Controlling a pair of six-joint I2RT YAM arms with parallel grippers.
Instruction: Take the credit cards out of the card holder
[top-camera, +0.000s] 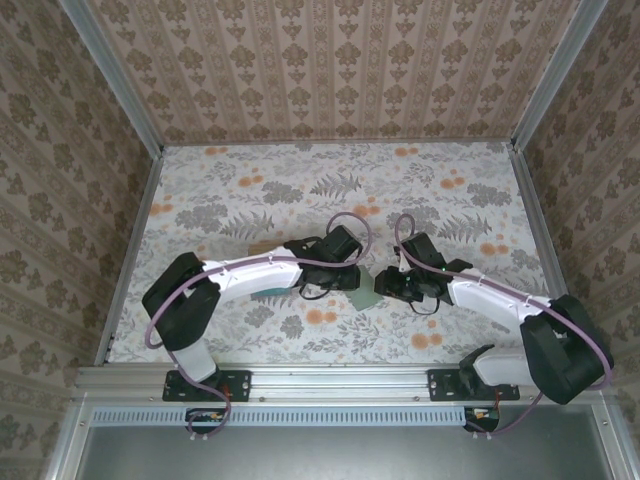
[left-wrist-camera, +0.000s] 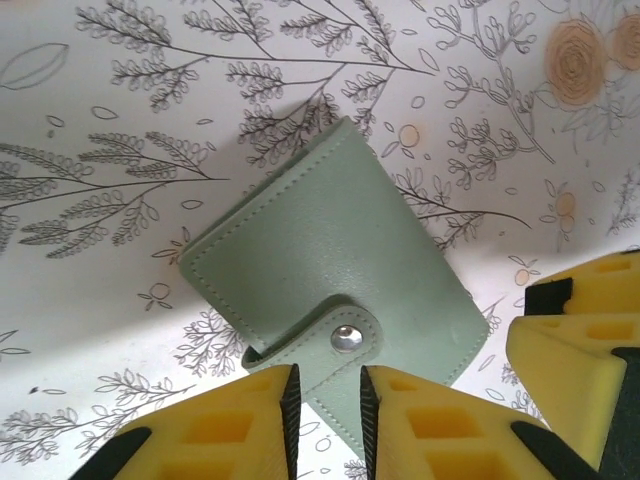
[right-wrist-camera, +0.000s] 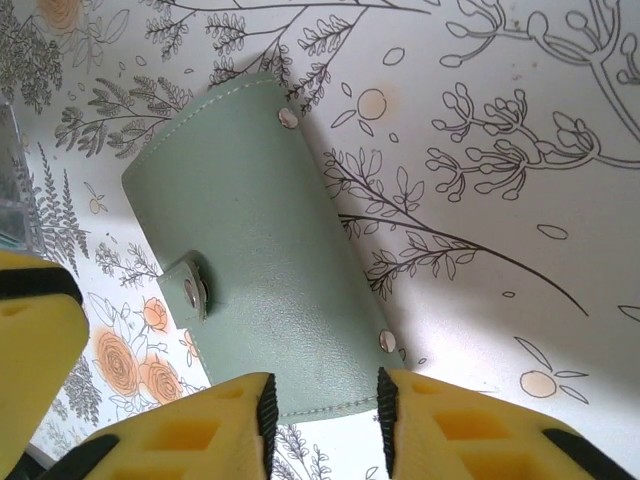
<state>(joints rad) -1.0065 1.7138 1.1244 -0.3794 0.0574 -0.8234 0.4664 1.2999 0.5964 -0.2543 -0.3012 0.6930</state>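
Note:
The card holder is a dull green bifold lying shut on the table between the two arms. Its strap with a metal snap lies over the cover. My left gripper hovers at the holder's near corner, jaws slightly apart, with the strap's root showing between them. My right gripper stands open over the opposite short edge of the card holder; its left finger overlaps the cover and its right finger sits by a corner rivet. One of its fingers hovers over the holder's corner. The credit cards are hidden.
The floral table top is enclosed by papered walls on three sides. An aluminium rail carrying both arm bases runs along the near edge. Both arms reach in to the middle front.

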